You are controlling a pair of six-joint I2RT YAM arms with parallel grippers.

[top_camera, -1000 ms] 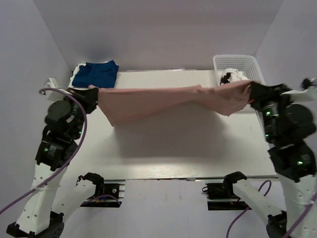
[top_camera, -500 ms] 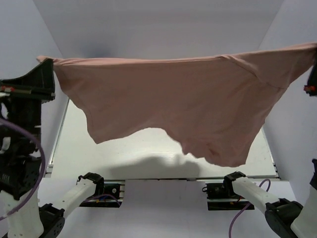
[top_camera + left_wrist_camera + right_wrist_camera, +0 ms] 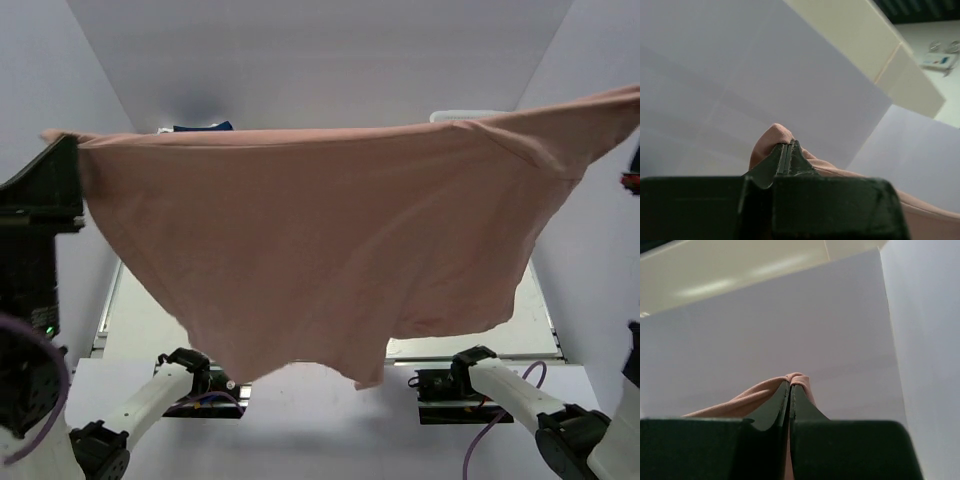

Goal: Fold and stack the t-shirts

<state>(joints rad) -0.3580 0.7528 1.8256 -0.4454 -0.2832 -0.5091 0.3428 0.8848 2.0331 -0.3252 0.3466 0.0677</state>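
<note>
The dusty-pink t-shirt (image 3: 320, 240) hangs spread wide between both arms, high above the table, and fills most of the top view. My left gripper (image 3: 62, 150) is shut on its left top corner; pink cloth (image 3: 771, 140) bunches at the left gripper's tips (image 3: 786, 146). My right gripper (image 3: 790, 385) is shut on the right top corner, cloth (image 3: 760, 392) pinched between the jaws; in the top view it is cut off at the right edge. The navy blue t-shirt (image 3: 205, 127) peeks over the pink one at the back left. The white t-shirt is mostly hidden.
A white basket's rim (image 3: 465, 116) shows at the back right above the cloth. The table's near edge (image 3: 470, 348) and the arm bases (image 3: 190, 370) show below the hanging hem. White walls enclose both sides and the back.
Both grippers lifted the pink t-shirt from a low stretched band into a high spread sheet. In the last half second its hem swung towards the camera and hangs lower in view.
</note>
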